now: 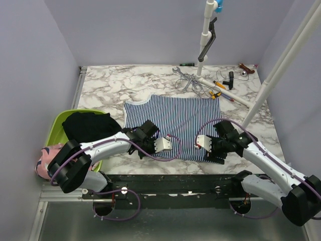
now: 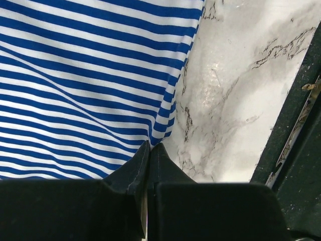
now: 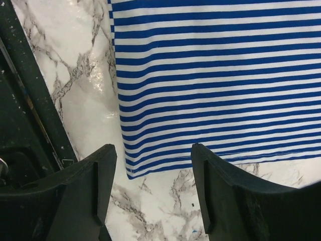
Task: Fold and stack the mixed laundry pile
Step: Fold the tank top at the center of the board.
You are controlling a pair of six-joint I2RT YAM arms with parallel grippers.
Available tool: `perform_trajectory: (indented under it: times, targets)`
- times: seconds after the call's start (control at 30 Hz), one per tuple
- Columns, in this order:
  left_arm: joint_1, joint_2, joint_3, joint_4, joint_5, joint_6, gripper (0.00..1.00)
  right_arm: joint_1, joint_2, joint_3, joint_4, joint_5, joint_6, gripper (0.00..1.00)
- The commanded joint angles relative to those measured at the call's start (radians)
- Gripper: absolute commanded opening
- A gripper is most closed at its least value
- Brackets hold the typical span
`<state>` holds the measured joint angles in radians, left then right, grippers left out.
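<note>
The navy-and-white striped garment (image 1: 173,123) lies spread flat on the marble table (image 1: 105,85). My left gripper (image 1: 144,139) is at its near left corner. In the left wrist view the gripper (image 2: 149,145) is shut, with the garment's corner (image 2: 90,95) pinched between the tips. My right gripper (image 1: 216,155) is at the near right corner. In the right wrist view it (image 3: 153,155) is open and straddles that corner (image 3: 210,75) without holding it. The black garment (image 1: 90,125) lies in the lime basin. The pink printed garment (image 1: 47,158) lies bunched beside the left arm's base.
The lime green basin (image 1: 55,131) sits at the table's left edge. Tools and cables (image 1: 200,83) lie at the back. A white slanted pole (image 1: 281,65) crosses the right side and a white pipe with a black handle (image 1: 206,40) hangs at the back. The table's black front rail (image 3: 30,100) is close.
</note>
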<state>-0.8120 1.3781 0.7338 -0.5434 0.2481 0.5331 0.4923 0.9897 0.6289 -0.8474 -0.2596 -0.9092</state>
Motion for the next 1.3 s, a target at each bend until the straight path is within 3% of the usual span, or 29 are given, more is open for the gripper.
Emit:
perform_trajectory:
  times: [0.0, 0.2, 0.5, 0.6, 0.73, 0.87, 0.93, 1.0, 1.1, 1.27]
  targets:
    - [-0.003, -0.002, 0.005, -0.007, 0.035, -0.007, 0.03, 0.016, 0.006, 0.013, -0.077, 0.029, -0.076, 0.66]
    - [-0.003, -0.005, 0.011, -0.011, 0.034, -0.007, 0.04, 0.069, 0.1, 0.034, -0.136, 0.098, -0.179, 0.66]
    - [-0.003, -0.01, 0.012, -0.008, 0.042, -0.008, 0.04, 0.135, 0.154, -0.062, 0.045, 0.193, -0.124, 0.44]
    - [-0.003, -0.011, 0.015, -0.015, 0.035, -0.006, 0.03, 0.137, 0.147, -0.057, 0.023, 0.227, -0.126, 0.47]
    - [-0.004, -0.015, 0.017, -0.018, 0.027, -0.002, 0.04, 0.14, 0.16, -0.014, -0.117, 0.244, -0.243, 0.54]
    - [-0.003, -0.018, 0.015, -0.01, 0.025, -0.008, 0.03, 0.15, 0.172, -0.073, 0.01, 0.244, -0.215, 0.51]
    - [-0.003, -0.019, 0.013, -0.012, 0.03, -0.01, 0.03, 0.152, 0.171, -0.099, 0.042, 0.243, -0.216, 0.47]
    - [-0.004, -0.021, 0.012, -0.014, 0.029, -0.009, 0.04, 0.153, 0.166, -0.118, 0.05, 0.255, -0.228, 0.34]
    - [-0.003, -0.019, 0.014, -0.013, 0.026, -0.008, 0.03, 0.153, 0.168, -0.119, 0.037, 0.255, -0.253, 0.01]
    - [-0.001, -0.022, 0.038, -0.021, -0.013, -0.05, 0.02, 0.148, 0.142, -0.023, -0.045, 0.274, -0.185, 0.0]
